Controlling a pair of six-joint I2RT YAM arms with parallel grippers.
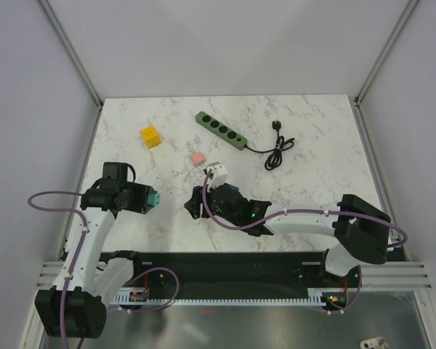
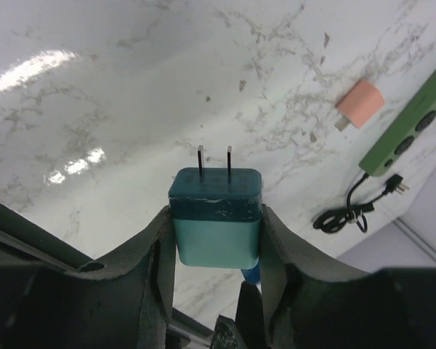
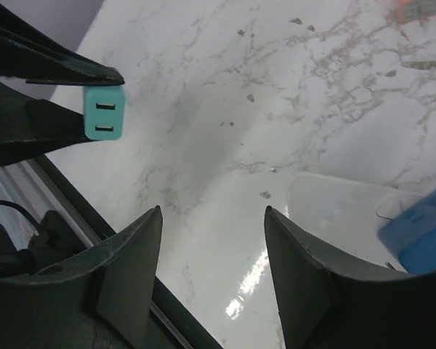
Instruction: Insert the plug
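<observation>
My left gripper (image 1: 150,199) is shut on a teal plug (image 2: 216,218), its two prongs pointing away over the table; the plug also shows in the top view (image 1: 154,199) and in the right wrist view (image 3: 104,117). My right gripper (image 1: 195,203) is open and empty, just right of the left gripper, facing it; in its own view the gripper (image 3: 213,217) has only bare table between its jaws. The green power strip (image 1: 221,131) lies at the back centre, far from both grippers, and shows at the right edge of the left wrist view (image 2: 410,131).
A blue block (image 1: 218,174) sits beside the right wrist. A pink plug (image 1: 197,157) lies behind it, also in the left wrist view (image 2: 360,104). A yellow block (image 1: 150,136) is at the back left. The strip's black cable (image 1: 276,150) coils at the right.
</observation>
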